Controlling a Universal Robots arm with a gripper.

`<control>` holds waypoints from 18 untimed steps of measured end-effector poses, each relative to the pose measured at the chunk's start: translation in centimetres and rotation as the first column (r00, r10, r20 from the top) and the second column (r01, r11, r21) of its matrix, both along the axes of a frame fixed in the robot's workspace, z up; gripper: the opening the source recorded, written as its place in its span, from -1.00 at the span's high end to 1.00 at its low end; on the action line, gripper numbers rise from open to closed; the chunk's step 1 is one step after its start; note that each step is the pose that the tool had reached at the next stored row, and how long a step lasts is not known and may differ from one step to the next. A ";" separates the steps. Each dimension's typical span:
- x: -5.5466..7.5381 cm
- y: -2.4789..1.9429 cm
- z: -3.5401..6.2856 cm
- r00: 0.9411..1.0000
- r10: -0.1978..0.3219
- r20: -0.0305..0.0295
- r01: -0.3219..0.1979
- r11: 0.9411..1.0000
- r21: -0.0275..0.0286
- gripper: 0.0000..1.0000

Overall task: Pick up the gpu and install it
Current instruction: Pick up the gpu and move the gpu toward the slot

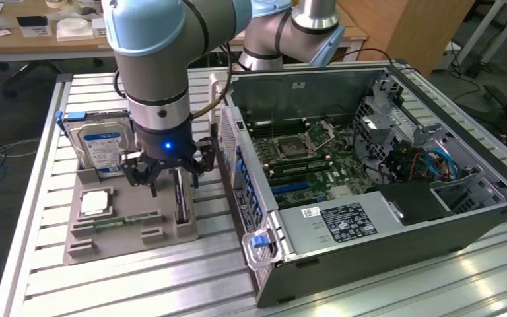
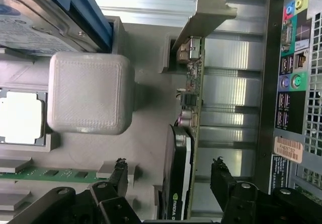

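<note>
Expect the gpu (image 2: 182, 176) to be light and stiff, but fragile. It is a thin board with small parts on its faces, so I judge that it wants a gentle squeeze across the two flat faces, at the dark cooler body. Keep off the bare green board and the bracket. Its faces look smooth, so a loose hold may let it slip.

You see it standing on its long edge: a dark face with a small green logo, a green circuit board behind it, and a narrow silver bracket (image 2: 207, 11) at its far end.

It sits in a slot of the grey tray (image 1: 103, 241), on the tray's side nearest the case (image 1: 368, 218), at the exterior view's left of that case.

Your pincer (image 1: 174, 183) hangs right over the card and stands wide. One finger is on each side of the card, with a gap showing on both sides, so it holds nothing.

On the same tray, further to the exterior view's left, are the memory stick (image 1: 126, 220), the processor (image 1: 95, 201) and the hard drive (image 1: 100, 145) at the far end. The open case lies on the bench (image 1: 148, 287) with its motherboard showing.
</note>
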State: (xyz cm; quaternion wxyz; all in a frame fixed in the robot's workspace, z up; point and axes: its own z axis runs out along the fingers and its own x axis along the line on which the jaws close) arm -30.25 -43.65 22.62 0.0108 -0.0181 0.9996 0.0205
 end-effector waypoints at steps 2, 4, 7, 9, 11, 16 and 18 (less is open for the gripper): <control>0.1 0.18 -0.25 1.000 -0.001 0.000 0.001 1.000 0.000 -0.53; 0.1 0.37 -0.43 1.000 -0.006 0.000 0.006 1.000 0.000 -0.53; 0.2 0.65 -0.69 1.000 -0.018 0.000 0.018 1.000 0.000 -0.53; 0.3 0.85 -0.88 1.000 -0.029 0.000 0.029 1.000 0.000 -0.53; 0.4 0.88 -0.95 0.999 -0.033 0.000 0.033 0.999 0.000 -0.50; 0.4 0.88 -0.95 0.999 -0.033 0.000 0.033 0.999 0.000 -0.24; 0.4 0.88 -0.97 0.999 -0.038 0.000 0.038 0.999 0.000 -0.22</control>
